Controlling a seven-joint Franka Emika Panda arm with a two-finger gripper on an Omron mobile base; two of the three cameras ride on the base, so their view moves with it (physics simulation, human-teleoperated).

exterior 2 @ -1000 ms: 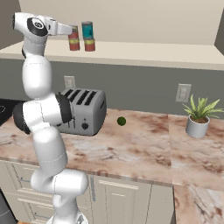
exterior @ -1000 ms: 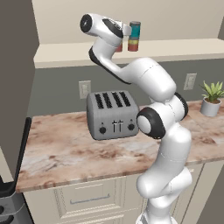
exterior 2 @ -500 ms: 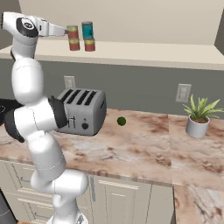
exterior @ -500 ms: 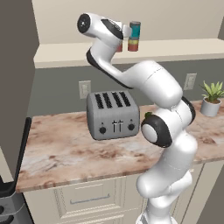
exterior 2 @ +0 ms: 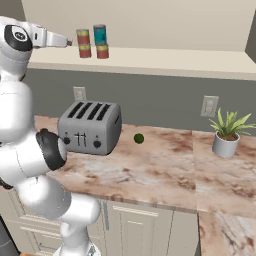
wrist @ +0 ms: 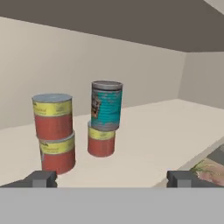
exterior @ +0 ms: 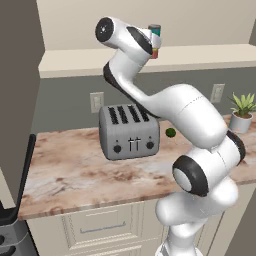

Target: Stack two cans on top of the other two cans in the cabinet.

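**Red and teal: both stacks stand on the shelf**

Red cans and one teal can now make two short towers on the cream shelf [exterior 2: 165, 59] of the cabinet [wrist: 144, 70]. In the hand view we see the upper red can [wrist: 52, 116] sitting on a lower red can [wrist: 57, 151], nearer the front edge of the shelf, slightly off-centre but upright. Just beside it, a little further back, the teal can [wrist: 106, 105] rests on the second lower red can [wrist: 101, 139], also upright. In the right base view the same towers stand close together near the left end of the shelf, apart from each other.

Our gripper [wrist: 111, 178] is empty, its jaws spread wide, holding nothing; it hangs at the front edge of the shelf, well clear of both stacks. We judge the stacking done, with both top cans seated.

As for handling, we expect these cans to be stiff, light and smooth-sided, so they would slip rather than crush. If either top can needs nudging, we would take it across the middle of its side wall, jaws level and square, not by the rim. The towers are narrow and would tip easily, so any sideways brush from the fingers is our main worry. The toaster [exterior 2: 91, 127] on the counter below plays no part.
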